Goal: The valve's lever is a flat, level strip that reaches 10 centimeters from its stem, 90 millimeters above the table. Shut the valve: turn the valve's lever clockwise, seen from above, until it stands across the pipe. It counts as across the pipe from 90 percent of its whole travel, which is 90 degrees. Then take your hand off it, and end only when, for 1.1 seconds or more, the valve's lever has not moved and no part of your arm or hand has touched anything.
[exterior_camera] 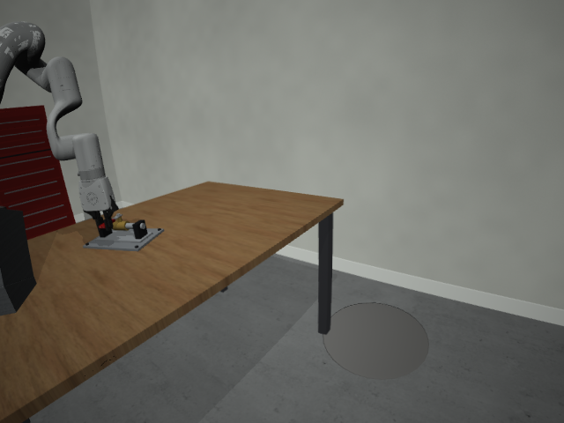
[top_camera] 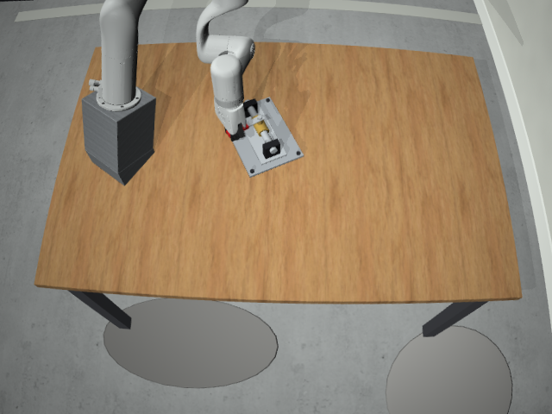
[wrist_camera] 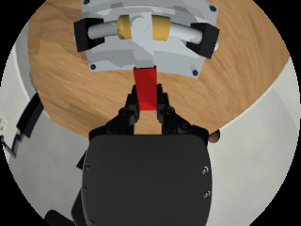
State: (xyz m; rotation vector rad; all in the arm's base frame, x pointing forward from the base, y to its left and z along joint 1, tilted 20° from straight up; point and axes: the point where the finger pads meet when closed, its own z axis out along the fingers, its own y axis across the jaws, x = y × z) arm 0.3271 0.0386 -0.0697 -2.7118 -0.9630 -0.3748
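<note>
The valve sits on a grey baseplate (top_camera: 272,140) on the wooden table; it also shows in the side view (exterior_camera: 123,237) and in the wrist view (wrist_camera: 147,32). A white pipe with brass fittings (top_camera: 260,127) runs between two black blocks. The red lever (wrist_camera: 147,88) sticks out from the stem at a right angle to the pipe (wrist_camera: 145,30), toward my wrist. My gripper (wrist_camera: 148,91) is shut on the lever's outer end. In the overhead view the gripper (top_camera: 235,131) stands at the plate's left edge with red showing beside the fingers. In the side view the gripper (exterior_camera: 103,223) points straight down.
The arm's dark grey pedestal (top_camera: 118,134) stands on the table to the left of the valve. A red cabinet (exterior_camera: 27,168) stands behind the table in the side view. A wall runs along the right side.
</note>
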